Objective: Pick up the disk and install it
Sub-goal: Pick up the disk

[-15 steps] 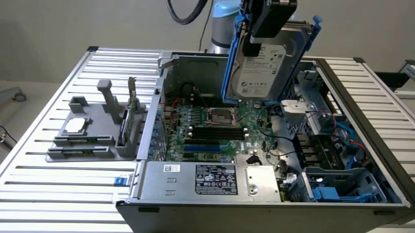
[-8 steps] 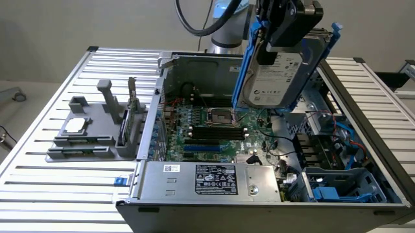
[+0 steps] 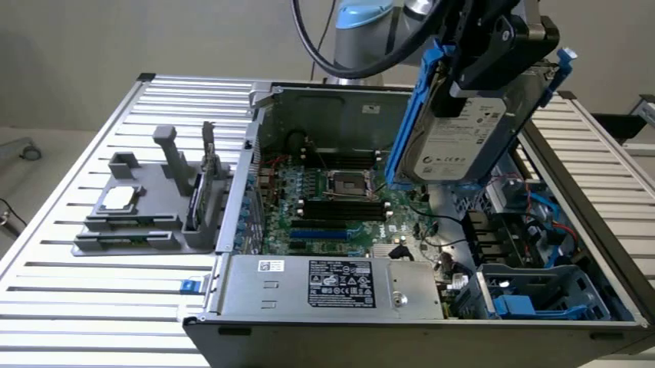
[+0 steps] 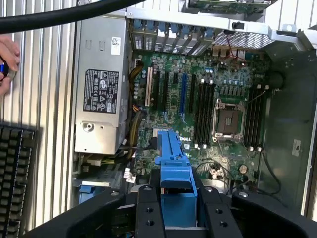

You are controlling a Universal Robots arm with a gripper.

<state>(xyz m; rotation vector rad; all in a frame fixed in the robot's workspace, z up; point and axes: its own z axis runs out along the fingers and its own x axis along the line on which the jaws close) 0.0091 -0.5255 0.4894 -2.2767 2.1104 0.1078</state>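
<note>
Counting from my console: one black gripper (image 3: 481, 77), one disk (a flat silver-grey metal hard drive with a white label in a bright blue plastic carrier) (image 3: 458, 138) and one open grey metal computer case (image 3: 327, 115). The jaws are clamped on the disk's blue carrier, holding it on edge in the air above the case's green motherboard (image 3: 307, 192). My exterior view gives me one grey fixture tray (image 3: 128, 241) carrying one small square silver chip (image 3: 120, 198); my wrist view gives me one person's hand (image 4: 7, 59) and one black keyboard (image 4: 15, 178).
</note>
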